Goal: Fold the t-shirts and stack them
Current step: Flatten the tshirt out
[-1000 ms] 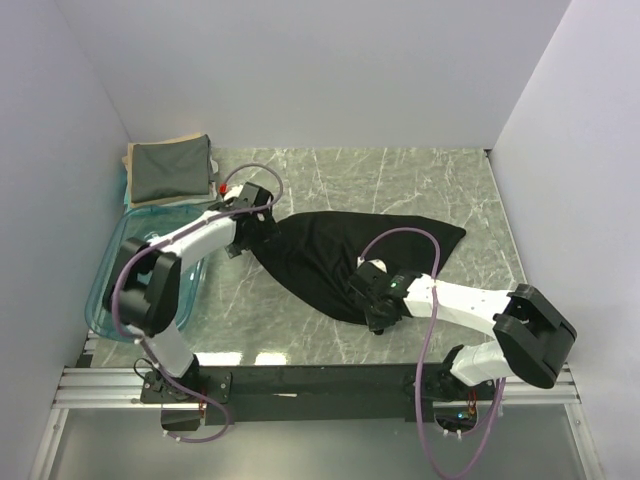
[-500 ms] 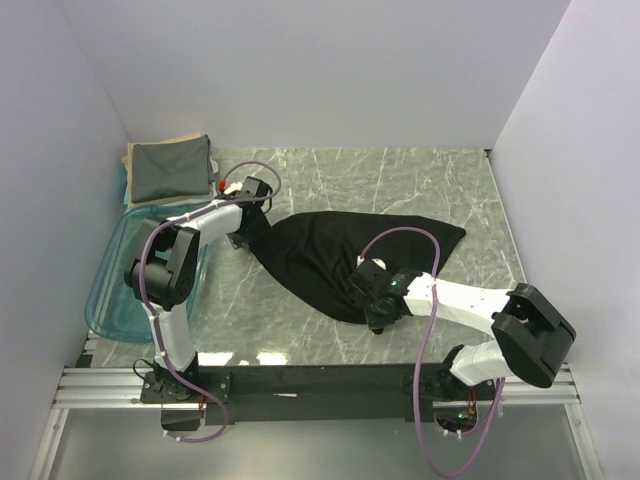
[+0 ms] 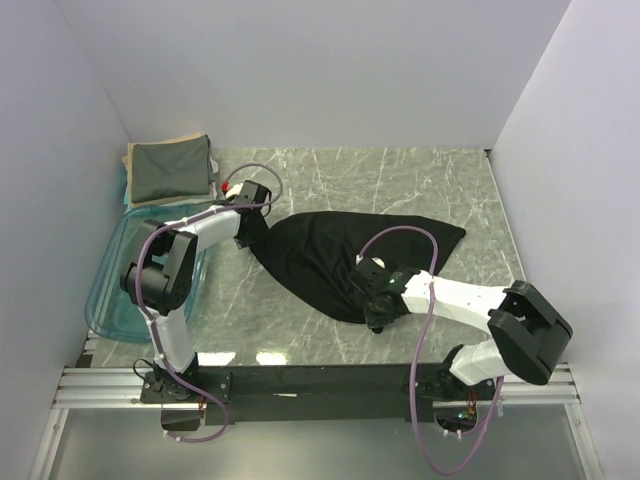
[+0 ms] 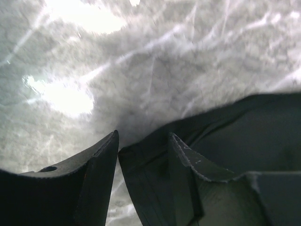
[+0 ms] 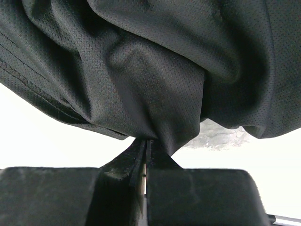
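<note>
Left arm has shifted since a second ago: the elbow has pulled back over the tub (image 3: 108, 290), and my left pincer (image 3: 246, 226) now sits at the left tip of the black shirt (image 3: 335, 255). From the left wrist, my fingers (image 4: 101, 162) are spread, and a dark corner of cloth lies on the table (image 3: 400, 180) in the gap between them. Nothing is nipped there, the hem just pokes up between the two tips. My right pincer (image 5: 146, 141) has hardly budged. It is pressed tight on a bunched fold at the shirt's near edge, with mesh cloth ballooning above the tips and filling most of that view. From above, the black shirt spreads slantwise across the middle of the marble, narrow at my left side, wide toward the right, rumpled where the right arm grips it. Well apart from it, in the far left corner, the grey-green shirt (image 3: 170, 172) lies folded on top of the beige shirt (image 3: 131, 160), whose edges peek out round it, just beyond the tub's far end.
</note>
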